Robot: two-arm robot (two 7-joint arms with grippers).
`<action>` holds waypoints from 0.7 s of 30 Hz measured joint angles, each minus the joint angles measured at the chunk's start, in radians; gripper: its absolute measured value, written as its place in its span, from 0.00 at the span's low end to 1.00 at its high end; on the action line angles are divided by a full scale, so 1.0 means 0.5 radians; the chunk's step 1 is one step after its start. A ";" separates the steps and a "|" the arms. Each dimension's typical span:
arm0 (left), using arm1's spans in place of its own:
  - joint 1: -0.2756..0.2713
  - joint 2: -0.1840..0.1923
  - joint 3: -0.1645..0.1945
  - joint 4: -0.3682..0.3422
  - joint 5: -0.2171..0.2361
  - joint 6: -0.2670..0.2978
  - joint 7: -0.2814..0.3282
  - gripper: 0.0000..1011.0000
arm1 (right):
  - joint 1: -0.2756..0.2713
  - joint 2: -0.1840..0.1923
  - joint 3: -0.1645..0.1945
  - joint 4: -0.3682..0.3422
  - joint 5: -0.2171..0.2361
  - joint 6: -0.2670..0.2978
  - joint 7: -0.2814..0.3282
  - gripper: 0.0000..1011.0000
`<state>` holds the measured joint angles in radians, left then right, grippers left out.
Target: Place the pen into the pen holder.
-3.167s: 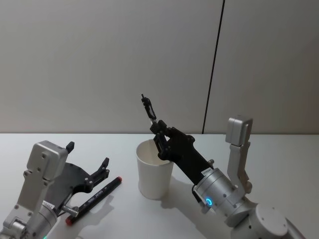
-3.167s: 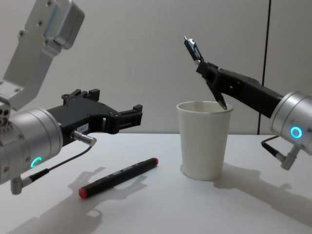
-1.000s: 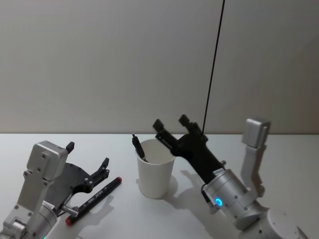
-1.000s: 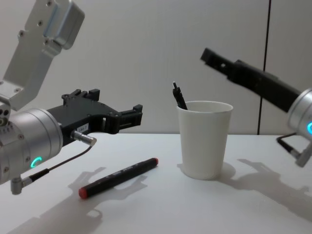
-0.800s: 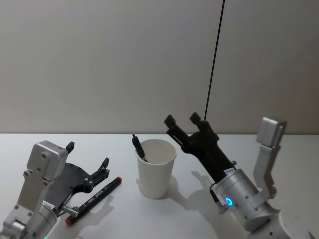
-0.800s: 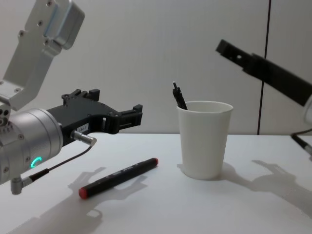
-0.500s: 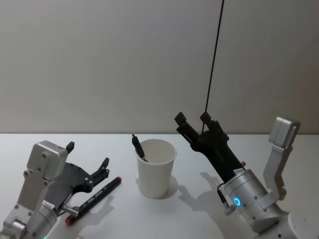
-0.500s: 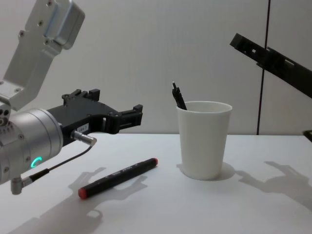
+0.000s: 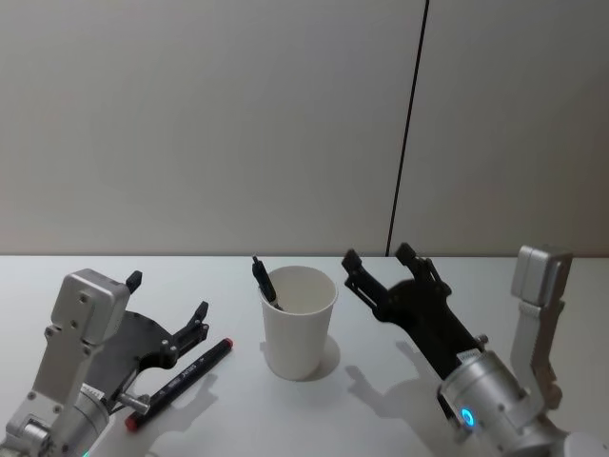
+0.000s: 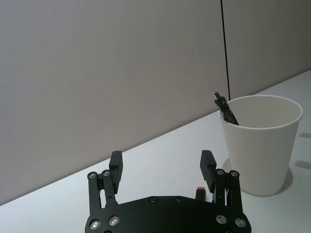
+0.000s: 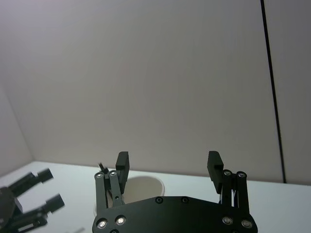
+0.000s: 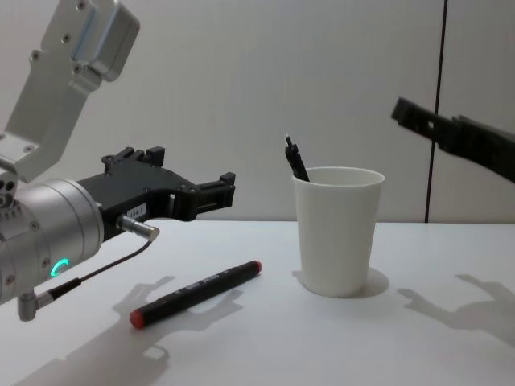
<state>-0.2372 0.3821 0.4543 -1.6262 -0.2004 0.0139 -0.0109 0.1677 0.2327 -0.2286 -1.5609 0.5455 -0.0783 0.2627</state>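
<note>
Right gripper hangs in the air to the right of the white paper cup, above its rim height and clear of it, its two fingers spread wide with nothing between them. The black pen stands inside the cup, tilted, its upper end poking over the rim on the cup's left side. It leans that way because the cup's mouth is much wider than the pen, so the rim props it while the tall wall keeps it from tipping out. To judge from this, the placing of that pen is done, and the empty, raised gripper sits where it cannot knock the light cup. Left of the cup, well apart from it, a black marker with red ends lies flat on the white table, pointing slantwise toward the cup. The left gripper hovers just beyond the marker on the cup's left, also fully open and empty, holding still with no sign of going for that marker.
</note>
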 joint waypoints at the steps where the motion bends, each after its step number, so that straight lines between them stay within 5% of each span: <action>1: 0.000 0.000 0.000 0.000 0.000 0.000 0.000 0.99 | -0.012 0.007 0.000 -0.014 -0.017 0.007 -0.013 0.99; 14: 0.000 0.000 0.000 0.000 0.000 0.000 0.000 0.99 | -0.265 0.152 0.005 -0.301 -0.375 0.163 -0.283 0.99; 21: 0.000 0.000 0.000 0.000 0.000 0.000 0.000 0.99 | -0.347 0.199 0.006 -0.393 -0.489 0.215 -0.372 0.99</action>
<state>-0.2372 0.3821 0.4542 -1.6262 -0.2003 0.0139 -0.0109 -0.0060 0.3322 -0.2256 -1.7572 0.3008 0.0291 0.0766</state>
